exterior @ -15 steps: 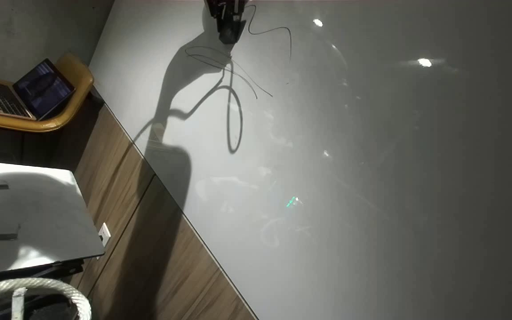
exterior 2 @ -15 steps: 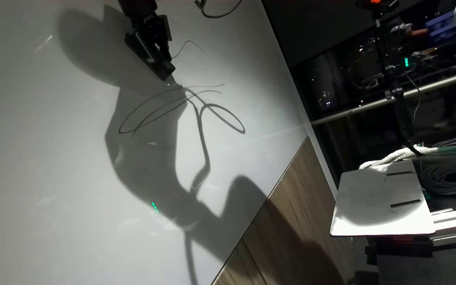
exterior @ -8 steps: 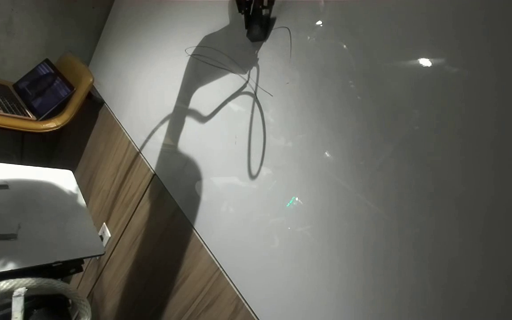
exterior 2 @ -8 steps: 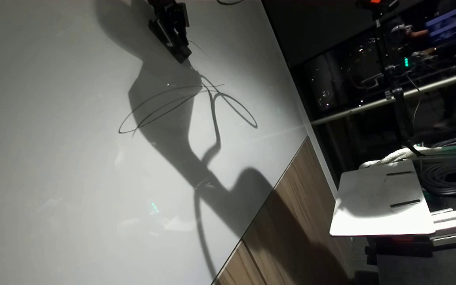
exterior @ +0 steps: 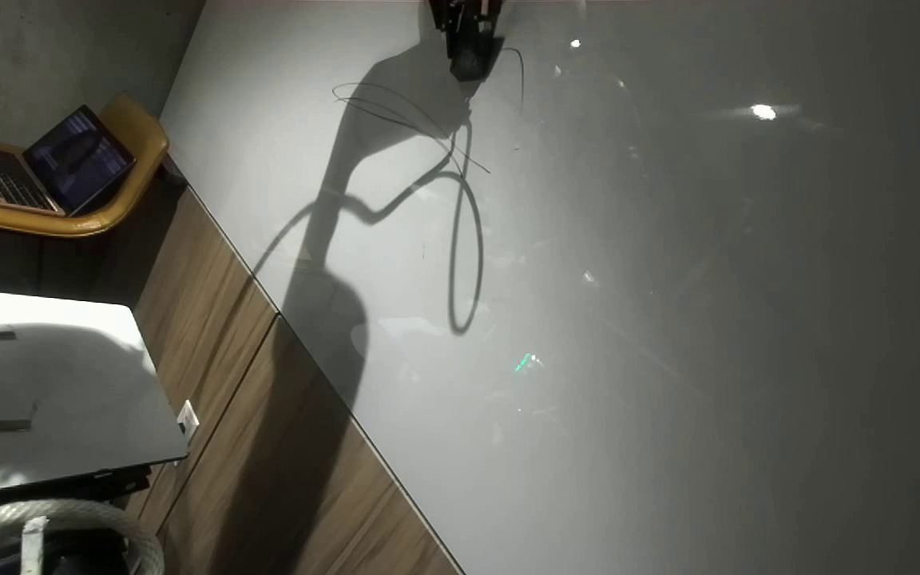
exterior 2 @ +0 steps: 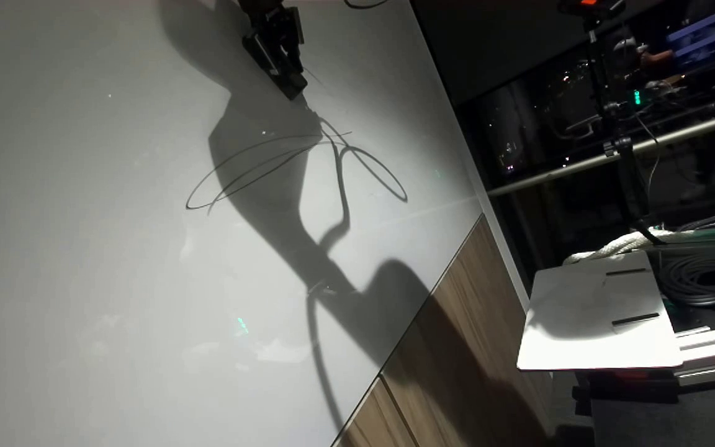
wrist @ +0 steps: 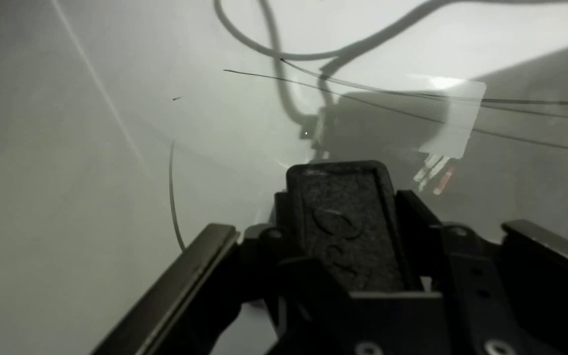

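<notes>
Whiteboard spreads across both exterior views — over it, the pincer clamps a dark rectangular block, contact with the surface unclear — as thin black lines curve nearby.

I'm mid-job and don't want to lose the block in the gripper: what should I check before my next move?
1. Grip: ok. The gripper is shut on the dark block.
2. Block against the white surface: cannot tell whether they touch.
3. Thin dark lines in the wrist view: ok, visible ahead of the block.
4. Lighting: not ok. A broad shadow falls across part of those lines in both exterior views.
5. Gripper fully framed: not ok. The top edge cuts it off in both exterior views.
6. Laptop: ok. It sits on the yellow chair, off the white surface.
</notes>
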Motion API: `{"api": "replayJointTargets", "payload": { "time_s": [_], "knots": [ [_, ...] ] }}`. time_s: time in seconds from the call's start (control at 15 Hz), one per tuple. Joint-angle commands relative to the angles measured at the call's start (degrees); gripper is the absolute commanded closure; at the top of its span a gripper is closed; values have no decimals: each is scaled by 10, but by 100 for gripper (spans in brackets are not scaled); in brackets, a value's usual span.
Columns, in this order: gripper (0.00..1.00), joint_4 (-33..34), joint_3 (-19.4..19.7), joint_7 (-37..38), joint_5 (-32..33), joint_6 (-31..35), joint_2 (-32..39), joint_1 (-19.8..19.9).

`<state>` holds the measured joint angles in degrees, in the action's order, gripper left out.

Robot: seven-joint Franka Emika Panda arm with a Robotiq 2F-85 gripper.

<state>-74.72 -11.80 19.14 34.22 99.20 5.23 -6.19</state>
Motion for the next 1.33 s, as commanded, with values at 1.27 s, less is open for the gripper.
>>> {"api": "replayJointTargets", "payload": {
  "time_s": [1.27],
  "knots": [
    [71,-236,96,-75,-166,216,-79,83]
  ]
}}
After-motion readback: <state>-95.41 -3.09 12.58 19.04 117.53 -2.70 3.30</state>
